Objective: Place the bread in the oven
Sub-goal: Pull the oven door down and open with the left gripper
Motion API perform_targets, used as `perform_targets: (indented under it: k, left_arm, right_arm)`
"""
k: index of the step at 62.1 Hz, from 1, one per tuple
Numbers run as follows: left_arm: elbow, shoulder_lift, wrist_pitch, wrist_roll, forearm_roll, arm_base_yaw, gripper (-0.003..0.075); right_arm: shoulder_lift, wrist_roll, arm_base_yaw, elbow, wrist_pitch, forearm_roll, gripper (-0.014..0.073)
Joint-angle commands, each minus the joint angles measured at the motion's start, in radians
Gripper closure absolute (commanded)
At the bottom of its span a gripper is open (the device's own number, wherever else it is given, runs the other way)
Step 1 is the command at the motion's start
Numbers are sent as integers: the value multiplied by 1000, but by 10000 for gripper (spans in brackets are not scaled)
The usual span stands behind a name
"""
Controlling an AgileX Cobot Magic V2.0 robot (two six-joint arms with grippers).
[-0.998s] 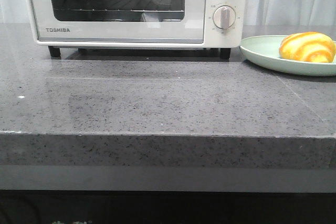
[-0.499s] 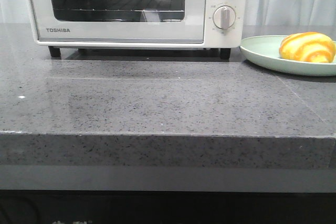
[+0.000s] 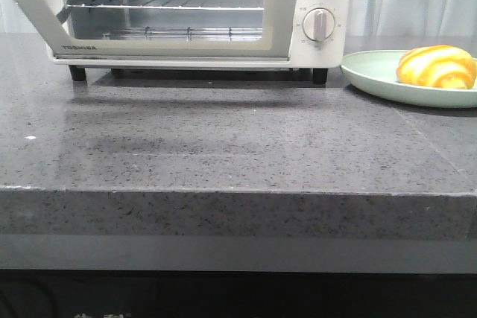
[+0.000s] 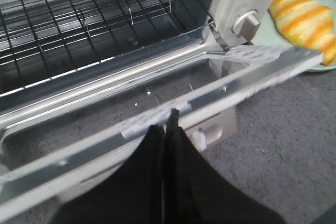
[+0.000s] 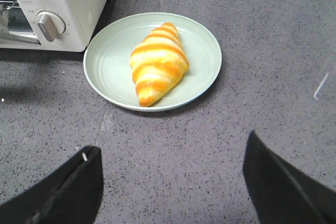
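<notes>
Oven [image 3: 320, 5]: far left on the tabletop [image 3: 238, 154], door [image 4: 173, 111] swung partway down, wire rack [image 4: 79, 19] exposed inside.
Left pincer [image 4: 167, 121]: fingers pressed together at the door's upper edge bar, apparently pushing on it; not seen in the front view.
Right pincer [image 5: 170, 182]: spread wide apart, holding nothing, hovering near the plate [image 5: 105, 64].
Bread [image 5: 157, 64]: lying on the pale green plate, right of the oven, just beside its dial side; not yet touched.
Risk 1: closed fingertips pressing on the door bar likely to slip, letting the door spring back or drop hard.
Risk 2: pulling outward rather than down, possibly dragging the whole oven on its feet toward the near edge.
Risk 3: glossy rounded bread apt to squirm out of a pinch or skid the plate sideways.
Risk 4: door not fully lowered, leaving the rack opening too cramped for the right arm.
</notes>
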Motion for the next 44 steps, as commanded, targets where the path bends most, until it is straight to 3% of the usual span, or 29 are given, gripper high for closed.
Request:
perform_targets:
  k: [1,11,20,30,44]
  left_arm:
    - [-30,-112,19,-2,24,-1,738]
    - [-10,-250,169,-88,149,-1,738]
    - [90,-368,210,-236,329,-1,738]
    - [186,-459,214,-248,339,-1,738]
    - [205,-483,212,-248,339,-1,738]
  right_arm:
    - [9,-10,-5,-34,-62,4,25]
    - [29,-9,-5,-56,-57,20,27]
    - [126,-9,-5,-135,19,43,27]
    - [285,-9,-5,-255,158,48,27]
    - [529,-9,-5,-372,236,82,27]
